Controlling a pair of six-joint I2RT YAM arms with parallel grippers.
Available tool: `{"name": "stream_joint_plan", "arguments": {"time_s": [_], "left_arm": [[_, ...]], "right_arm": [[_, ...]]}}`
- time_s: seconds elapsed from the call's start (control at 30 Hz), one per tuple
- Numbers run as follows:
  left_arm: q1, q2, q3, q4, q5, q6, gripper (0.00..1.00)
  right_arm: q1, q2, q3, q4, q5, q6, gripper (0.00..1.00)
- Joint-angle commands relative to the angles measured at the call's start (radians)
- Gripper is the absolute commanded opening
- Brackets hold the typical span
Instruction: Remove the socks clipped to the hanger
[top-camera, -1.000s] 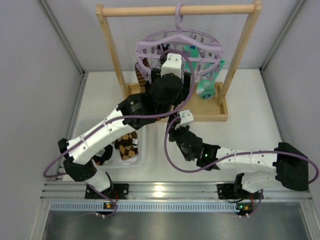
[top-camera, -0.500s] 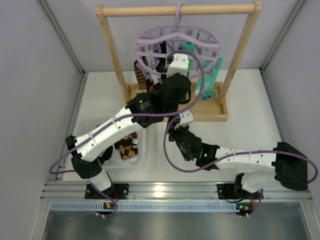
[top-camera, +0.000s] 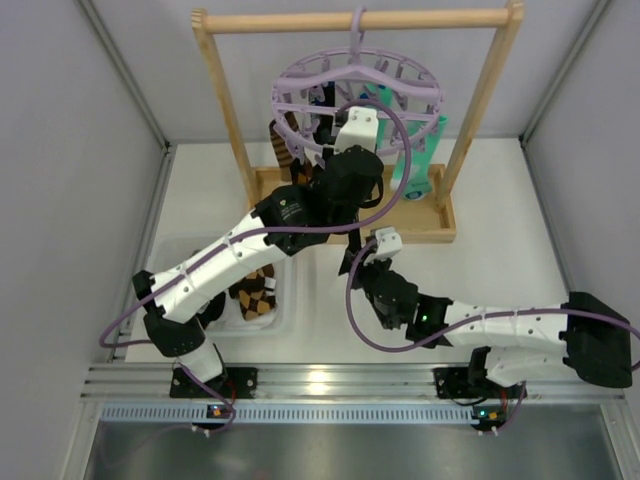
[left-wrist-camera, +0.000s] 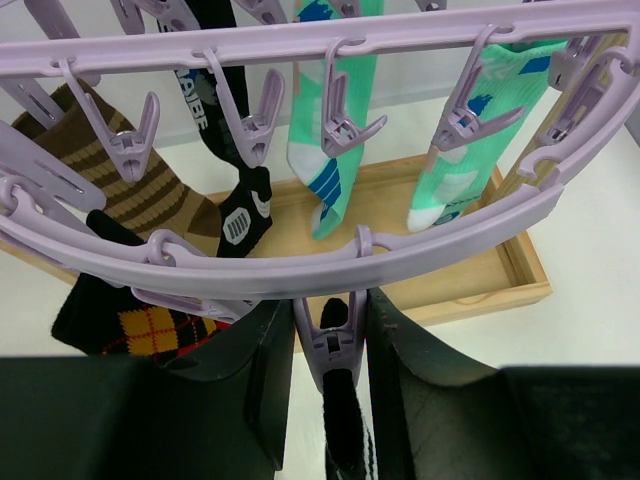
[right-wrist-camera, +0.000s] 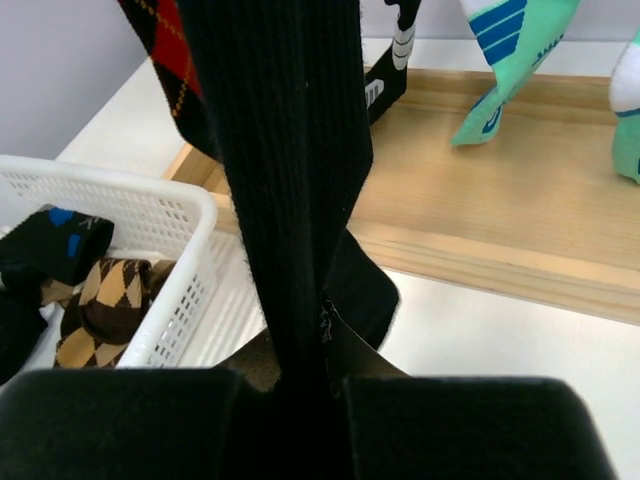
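Note:
The lavender hanger (top-camera: 357, 75) hangs by its hook from the wooden rail. Teal-mint socks (left-wrist-camera: 330, 130), a dark sock with white marks (left-wrist-camera: 235, 190) and a brown striped sock (left-wrist-camera: 120, 190) hang from its clips. My left gripper (left-wrist-camera: 329, 345) is under the ring's near edge, its fingers pressed on both wings of one clip (left-wrist-camera: 331, 345). That clip holds a black sock (left-wrist-camera: 345, 430). My right gripper (right-wrist-camera: 310, 375) is shut on the same black sock (right-wrist-camera: 290, 150) lower down, below the hanger (top-camera: 358, 262). The sock is stretched taut between clip and gripper.
A white basket (right-wrist-camera: 150, 190) at the left (top-camera: 285, 300) holds several removed socks. The wooden frame (top-camera: 350, 20) has two posts and a tray base (top-camera: 420, 225) under the hanger. Grey walls close in both sides.
My left arm swung right and forward to the ring's near edge, and the hanger swayed. My right gripper then shifted right and toward the near edge with the black sock.

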Motion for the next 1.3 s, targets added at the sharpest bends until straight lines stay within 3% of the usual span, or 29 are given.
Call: {"name": "stream_joint_plan", "arguments": {"time_s": [0.0, 0.8, 0.93, 1.0, 1.07, 1.27], "left_arm": [[0.014, 0.004, 0.046, 0.055, -0.025, 0.004, 0.00], [0.044, 0.023, 0.060, 0.066, 0.024, -0.047, 0.00], [0.043, 0.023, 0.062, 0.063, 0.090, -0.032, 0.00], [0.043, 0.009, 0.040, 0.061, 0.113, -0.033, 0.15], [0.043, -0.011, 0.002, 0.061, 0.119, -0.047, 0.51], [0.044, -0.115, -0.091, 0.060, 0.116, -0.044, 0.74]], "right_arm": [[0.031, -0.048, -0.032, 0.018, 0.012, 0.028, 0.00], [0.036, -0.133, -0.153, -0.007, -0.036, 0.094, 0.00], [0.036, -0.159, -0.173, -0.004, -0.129, 0.062, 0.00], [0.036, -0.174, -0.189, 0.010, -0.185, 0.033, 0.00], [0.036, -0.188, -0.204, 0.016, -0.226, 0.016, 0.00], [0.036, -0.254, -0.187, -0.039, -0.243, -0.004, 0.00]]}}
